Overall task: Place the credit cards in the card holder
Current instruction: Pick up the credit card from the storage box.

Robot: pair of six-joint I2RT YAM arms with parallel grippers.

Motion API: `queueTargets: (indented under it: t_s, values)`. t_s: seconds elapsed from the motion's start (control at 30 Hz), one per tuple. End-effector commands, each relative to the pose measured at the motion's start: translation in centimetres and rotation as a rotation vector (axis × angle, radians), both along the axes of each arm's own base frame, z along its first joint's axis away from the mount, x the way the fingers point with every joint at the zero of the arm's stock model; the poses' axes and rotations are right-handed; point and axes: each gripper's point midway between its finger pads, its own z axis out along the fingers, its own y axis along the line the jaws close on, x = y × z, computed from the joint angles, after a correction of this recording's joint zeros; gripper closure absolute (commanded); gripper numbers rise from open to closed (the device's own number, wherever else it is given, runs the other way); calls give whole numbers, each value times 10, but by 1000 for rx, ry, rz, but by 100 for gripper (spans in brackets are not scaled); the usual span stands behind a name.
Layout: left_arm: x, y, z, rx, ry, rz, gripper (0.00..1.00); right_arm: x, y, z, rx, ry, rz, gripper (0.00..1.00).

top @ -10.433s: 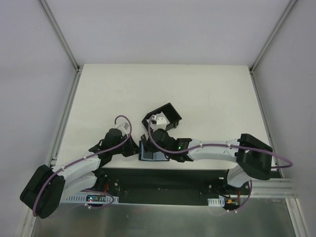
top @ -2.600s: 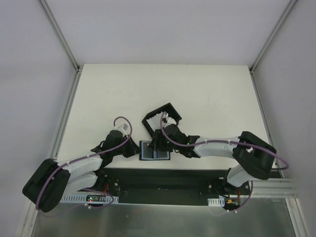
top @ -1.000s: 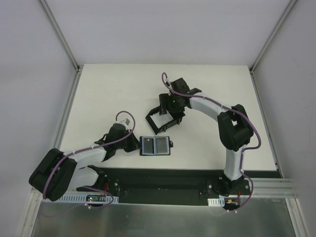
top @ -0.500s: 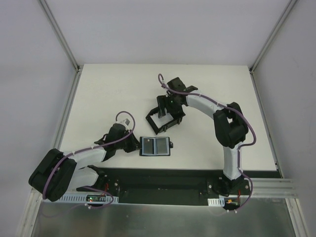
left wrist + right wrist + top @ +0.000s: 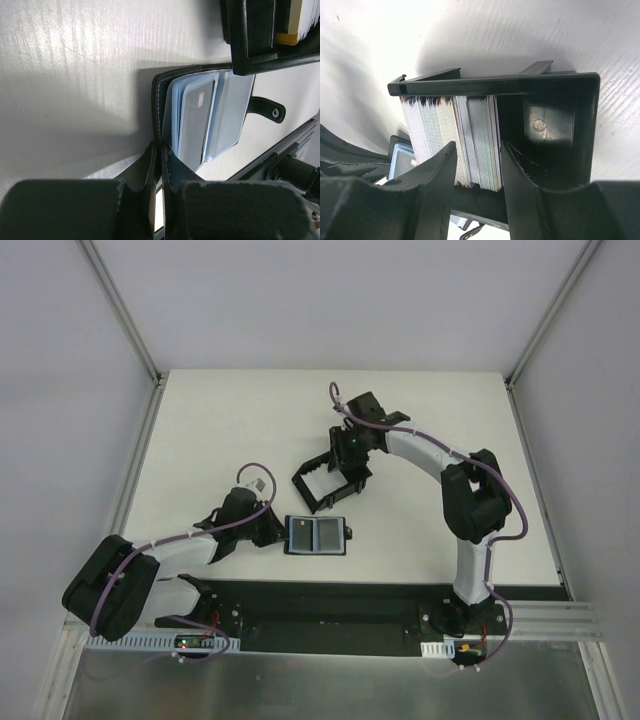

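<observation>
The card holder (image 5: 316, 536) lies open near the table's front edge, its bluish-grey sleeves facing up. My left gripper (image 5: 275, 532) is shut on its left black edge; in the left wrist view the jaws (image 5: 161, 155) pinch the cover of the card holder (image 5: 200, 120), and its clasp tab (image 5: 267, 109) sticks out to the right. The credit cards (image 5: 465, 140) stand as a pale stack of several in the black tray (image 5: 495, 84). My right gripper (image 5: 478, 146) is open, its fingers astride part of the stack. It hangs over the tray (image 5: 312, 495) in the top view (image 5: 345, 455).
The black walled tray stands just behind the card holder, and its corner shows in the left wrist view (image 5: 250, 35). The black base rail (image 5: 330, 605) runs along the table's near edge. Grey walls close in the table at the left, right and back.
My right arm has left the card holder and swung back to the tray, now lowering onto the card stack. The tray has shifted slightly. My left gripper still holds the card holder's edge.
</observation>
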Motion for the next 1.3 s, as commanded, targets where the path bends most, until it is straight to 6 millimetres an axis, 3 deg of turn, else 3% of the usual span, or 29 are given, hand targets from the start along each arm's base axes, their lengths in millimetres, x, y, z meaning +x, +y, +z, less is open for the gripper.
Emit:
queueTargets:
  t_s: [0.0,0.07,0.13,0.2,0.4,0.63,0.8,1.03,1.1,1.27]
  values:
    - [1,4,-6,36,10,-8,100,-6,5,25,58,-25,18,58]
    - [1,4,-6,32,11,-10,100,-7,4,22,54,-19,20,58]
    - [1,4,-6,32,7,-10,100,-4,0,18,29,-37,12,43]
    - [1,4,-6,32,9,-11,100,1,-4,15,0,-62,9,23]
    - [4,2,-5,31,6,-14,100,-3,2,-8,-17,-2,29,19]
    - [8,-1,-4,28,5,-22,100,-10,4,-16,-17,31,21,29]
    - [8,-2,-3,25,1,-24,100,-8,6,-2,14,3,17,46]
    - [8,-1,-3,28,1,-20,100,-7,9,18,70,-6,17,56]
    - [8,-2,-4,28,3,-21,100,-9,9,18,78,-1,22,64]
    - [9,-2,-3,27,0,-27,100,-10,7,18,79,-3,16,69]
